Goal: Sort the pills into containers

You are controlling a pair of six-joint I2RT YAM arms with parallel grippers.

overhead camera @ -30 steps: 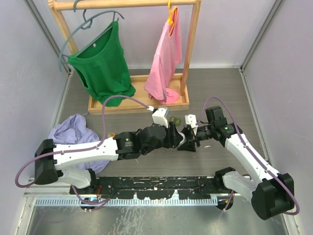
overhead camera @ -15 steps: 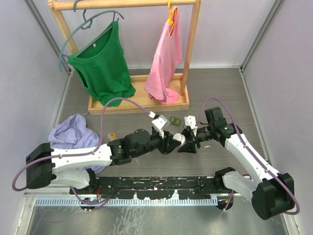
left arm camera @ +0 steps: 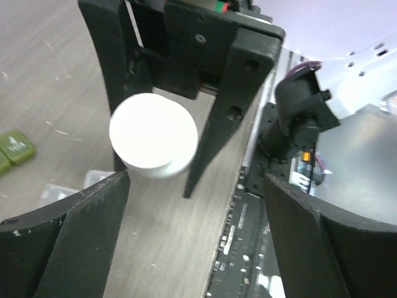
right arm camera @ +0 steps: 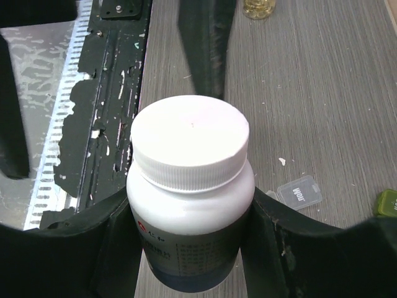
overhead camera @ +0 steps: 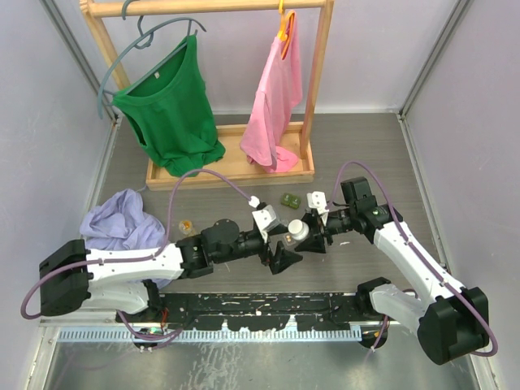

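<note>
My right gripper (right arm camera: 189, 208) is shut on a white pill bottle (right arm camera: 189, 205) with a dark label, held upright above the table. Its white screw cap (left arm camera: 153, 133) is on. My left gripper (left arm camera: 195, 208) stands wide open just short of the cap, with only table between its fingers. From above, the left gripper (overhead camera: 280, 254) is just below and left of the bottle (overhead camera: 299, 231). The dark green container (overhead camera: 291, 199) lies behind both grippers. The clear container (right arm camera: 300, 190) lies flat next to the green one (right arm camera: 388, 203). No loose pills show.
A small pot with yellow contents (overhead camera: 186, 225) sits just behind the left arm, beside a lilac cloth (overhead camera: 123, 219). A wooden rack (overhead camera: 231, 166) with a green top and a pink top stands at the back. A black strip (overhead camera: 260, 313) runs along the near edge.
My left gripper was closed around the bottle's cap. It has opened wide and drawn back toward the lower left. The right gripper and bottle have stayed put.
</note>
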